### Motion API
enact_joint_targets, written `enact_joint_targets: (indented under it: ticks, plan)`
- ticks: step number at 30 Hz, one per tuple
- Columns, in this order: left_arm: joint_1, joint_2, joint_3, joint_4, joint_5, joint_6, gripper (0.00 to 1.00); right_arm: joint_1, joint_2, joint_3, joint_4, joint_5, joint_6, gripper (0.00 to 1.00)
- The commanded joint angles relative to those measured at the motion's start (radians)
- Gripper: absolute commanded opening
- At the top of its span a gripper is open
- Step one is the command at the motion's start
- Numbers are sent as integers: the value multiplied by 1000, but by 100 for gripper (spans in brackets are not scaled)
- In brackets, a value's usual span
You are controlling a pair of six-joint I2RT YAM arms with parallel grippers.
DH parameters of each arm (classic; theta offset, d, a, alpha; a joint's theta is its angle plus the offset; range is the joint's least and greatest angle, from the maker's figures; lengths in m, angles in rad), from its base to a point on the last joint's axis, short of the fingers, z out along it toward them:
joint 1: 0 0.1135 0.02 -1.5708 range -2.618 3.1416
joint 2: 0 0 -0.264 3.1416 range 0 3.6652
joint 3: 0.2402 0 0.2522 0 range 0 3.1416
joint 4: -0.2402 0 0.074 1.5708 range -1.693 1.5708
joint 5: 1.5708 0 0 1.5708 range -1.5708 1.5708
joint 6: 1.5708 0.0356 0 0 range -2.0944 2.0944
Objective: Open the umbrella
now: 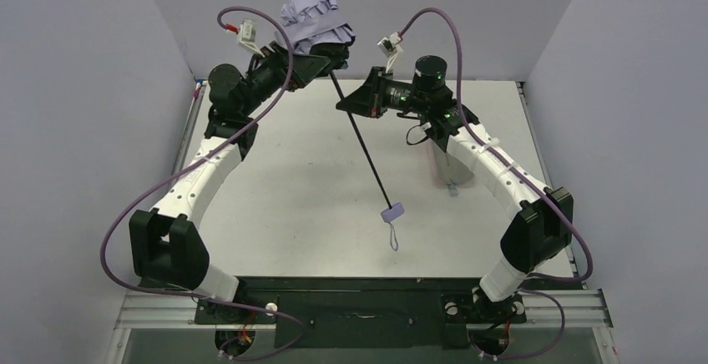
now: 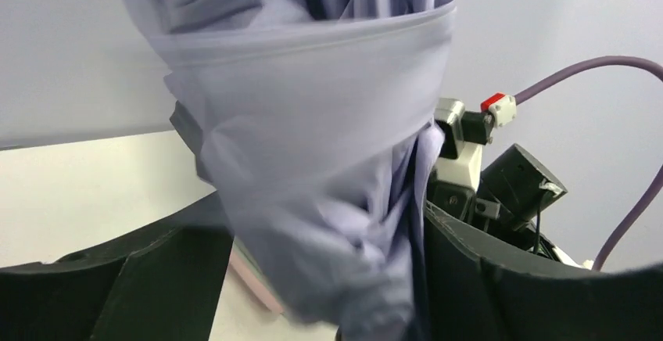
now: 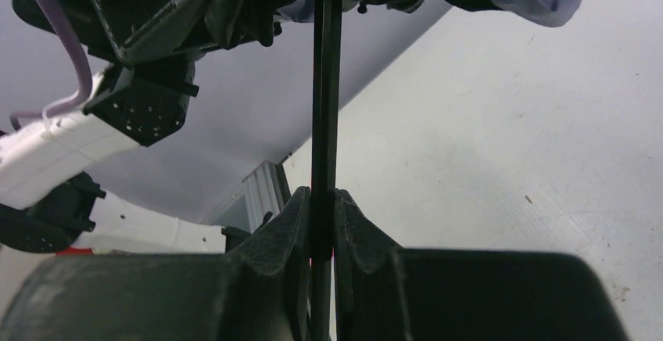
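Note:
The umbrella is held up in the air, folded. Its bunched lavender canopy (image 1: pixel 316 15) is at the back, and the thin black shaft (image 1: pixel 367 155) slants down to the small lavender handle (image 1: pixel 392 211) with its strap loop, near the table. My left gripper (image 1: pixel 324 62) is open around the canopy base; the fabric (image 2: pixel 313 200) fills the space between its fingers (image 2: pixel 500 278). My right gripper (image 1: pixel 349 105) is shut on the shaft (image 3: pixel 324 106) just below the canopy, with both fingertips (image 3: pixel 293 224) pressed against it.
A pink case (image 1: pixel 442 168) lies on the white table (image 1: pixel 275 180) under the right arm; its edge also shows in the left wrist view (image 2: pixel 252 278). Grey walls enclose the back and both sides. Purple cables loop above both arms.

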Motion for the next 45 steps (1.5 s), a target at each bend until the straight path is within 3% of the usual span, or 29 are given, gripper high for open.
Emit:
enact_joint_targets:
  ticks: [1, 3, 7, 11, 13, 17, 23, 29, 33, 40, 45]
  plan:
    - [88, -91, -34, -49, 9, 105, 77, -45, -15, 3, 277, -13, 157, 0]
    - [138, -111, -56, -71, 21, 142, 85, -52, -20, -18, 302, -15, 182, 0]
    - [159, -166, -76, -163, 54, 395, 92, -70, -12, -55, 388, -19, 277, 0]
    - [152, -216, -95, -192, 144, 765, 94, -76, -2, -52, 394, -36, 304, 0]
    - [140, -234, -94, -231, 196, 1044, 94, -77, 1, -56, 388, -44, 306, 0]
    - [77, -276, -92, -348, 258, 1484, 86, -77, -2, -63, 353, -50, 292, 0]
    - [-90, -321, -134, -488, 205, 2044, 73, -76, -16, -59, 239, -32, 248, 0]
    - [-215, -327, -185, -505, 113, 2345, 63, -72, -27, -69, 218, -50, 229, 0]
    - [-251, -301, -184, -524, 28, 2460, 57, -67, -35, -64, 168, -72, 188, 0]
    - [-251, -261, -220, -430, -34, 2552, 49, -41, -48, -33, -18, -110, 3, 0]
    - [-250, -237, -216, -454, -44, 2605, 47, -25, -58, -25, -86, -129, -53, 0]
